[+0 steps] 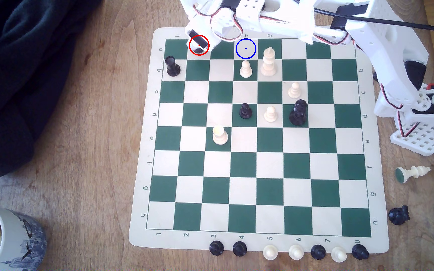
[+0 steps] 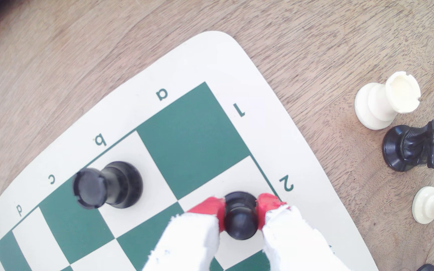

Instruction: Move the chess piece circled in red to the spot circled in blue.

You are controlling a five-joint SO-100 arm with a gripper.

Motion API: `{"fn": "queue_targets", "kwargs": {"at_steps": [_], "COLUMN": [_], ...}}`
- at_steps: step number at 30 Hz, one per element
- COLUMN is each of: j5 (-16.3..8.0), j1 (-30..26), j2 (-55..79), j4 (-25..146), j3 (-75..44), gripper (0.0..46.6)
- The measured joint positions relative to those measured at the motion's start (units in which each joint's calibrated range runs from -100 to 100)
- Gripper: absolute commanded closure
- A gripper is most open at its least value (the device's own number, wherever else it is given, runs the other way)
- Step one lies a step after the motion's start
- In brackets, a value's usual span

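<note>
Standing on the cream square a2, the black pawn [image 2: 240, 217] sits between the two red pads [image 2: 212, 208] of the jaws, which press against its sides and grip it. In the exterior view the pawn [image 1: 198, 50] is mostly hidden under the gripper [image 1: 199, 44], inside the red ring at the board's far edge. The blue ring [image 1: 245, 48] marks cream square a4, two squares toward the exterior view's right in the same row; that square is bare. A green square lies between the two rings.

A black rook [image 2: 107, 184] stands upright on b1, diagonally adjacent to the pawn's square. White pieces stand just below the blue ring: a pawn [image 1: 245, 69] on b4 and a taller piece [image 1: 269, 62] beside it on b5. The board [image 1: 143, 146] lies flat on the wooden counter [image 1: 93, 130]. Off the board, near its corner, a white rook [image 2: 387, 100] and a black knight [image 2: 414, 146] rest on the counter.
</note>
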Motion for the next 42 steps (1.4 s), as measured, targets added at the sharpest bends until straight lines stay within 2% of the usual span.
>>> {"fn": "queue_targets", "kwargs": {"at_steps": [7, 11, 16, 25, 31, 42], "j5": [0.00, 0.00, 0.00, 1.47, 1.61, 1.86], "j1": [-0.52, -0.52, -0.44, 1.11, 2.29, 4.42], "j2": [-0.25, -4.61, -14.24, -28.07, -30.41, -30.58], "j4": [0.16, 0.72, -1.59, -6.22, -8.05, -8.61], "j3": [0.00, 0.99, 11.66, 33.53, 40.94, 45.73], "gripper": [46.4, 46.4, 46.4, 46.4, 46.4, 46.4]}}
